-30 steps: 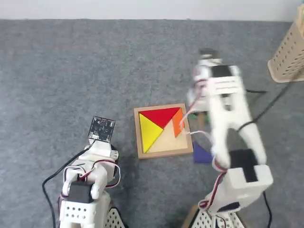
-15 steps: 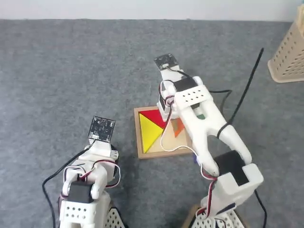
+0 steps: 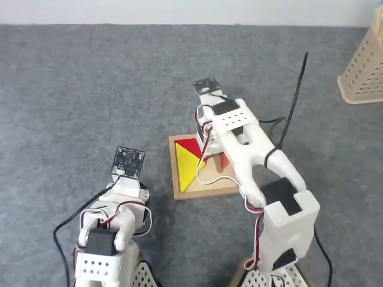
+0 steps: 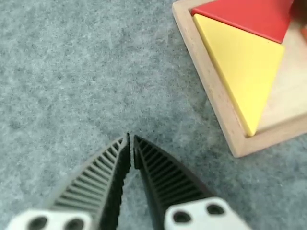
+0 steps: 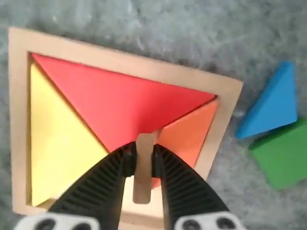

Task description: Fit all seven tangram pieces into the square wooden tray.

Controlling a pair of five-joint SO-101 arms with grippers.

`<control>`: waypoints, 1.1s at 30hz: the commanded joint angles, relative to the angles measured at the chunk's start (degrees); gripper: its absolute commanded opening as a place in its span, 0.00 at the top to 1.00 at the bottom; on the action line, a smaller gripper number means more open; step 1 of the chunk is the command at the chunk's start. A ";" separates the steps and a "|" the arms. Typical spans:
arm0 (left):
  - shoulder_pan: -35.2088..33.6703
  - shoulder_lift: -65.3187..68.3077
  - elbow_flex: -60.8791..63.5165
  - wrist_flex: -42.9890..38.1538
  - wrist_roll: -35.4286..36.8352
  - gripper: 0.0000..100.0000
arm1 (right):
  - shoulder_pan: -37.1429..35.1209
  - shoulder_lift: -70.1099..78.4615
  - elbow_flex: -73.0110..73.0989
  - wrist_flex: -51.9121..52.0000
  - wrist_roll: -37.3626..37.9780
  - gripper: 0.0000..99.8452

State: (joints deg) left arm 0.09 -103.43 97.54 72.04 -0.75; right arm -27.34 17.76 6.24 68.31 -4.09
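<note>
- Now, right arm [image 3: 239,137]: a second ago it stood off to the tray's far side, above the loose pieces. It has since swung across and hangs over the square wooden tray [image 5: 120,64].
- Right hand [image 5: 143,152]: pinching a thin, pale wood-coloured piece [image 5: 143,179], held on edge between the fingers. Its outline cannot be told from this angle.
- Position of that piece: above the tray's middle, over the spot where the red and orange pieces meet. Whether it touches the tray floor cannot be told.
- Red triangle [image 5: 129,105]: seated flat in the tray along one wall.
- Yellow triangle [image 5: 57,143]: seated flat beside the red, sharing a long edge with it.
- Orange parallelogram [image 5: 189,134]: seated in a tray corner, against the red (a smaller piece than the other two).
- Blue triangle [image 5: 271,103] and green piece [image 5: 283,155]: out on the table [image 3: 90,78], just beyond the tray wall and touching each other.
- Left arm [image 3: 114,221]: unchanged across the second, folded back near its base.
- Left hand [image 4: 131,139]: fingers pressed together with nothing between them, low over the table near a tray corner.
- Reading of the change: the fetch looks done and the placing step is in hand. Three of seven are seated. The held piece probably has to be laid flat and turned to match the bare wood beside the orange and yellow.
</note>
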 commanded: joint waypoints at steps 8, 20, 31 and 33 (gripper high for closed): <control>-0.35 -1.14 -1.01 0.35 0.35 0.99 | -0.84 -0.48 -3.43 -0.22 -2.99 0.86; -0.35 -1.14 -1.01 0.35 0.35 0.99 | -0.84 -1.01 -7.91 7.78 -3.16 0.85; -0.35 -1.14 -1.01 0.35 0.35 0.99 | -4.88 -1.01 -7.82 10.51 -2.99 0.85; -0.35 -1.14 -1.01 0.35 0.35 0.99 | -4.88 -0.92 -7.82 10.33 -2.99 0.87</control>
State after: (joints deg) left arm 0.09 -103.43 97.54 72.04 -0.75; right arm -31.74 17.76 1.14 77.98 -6.73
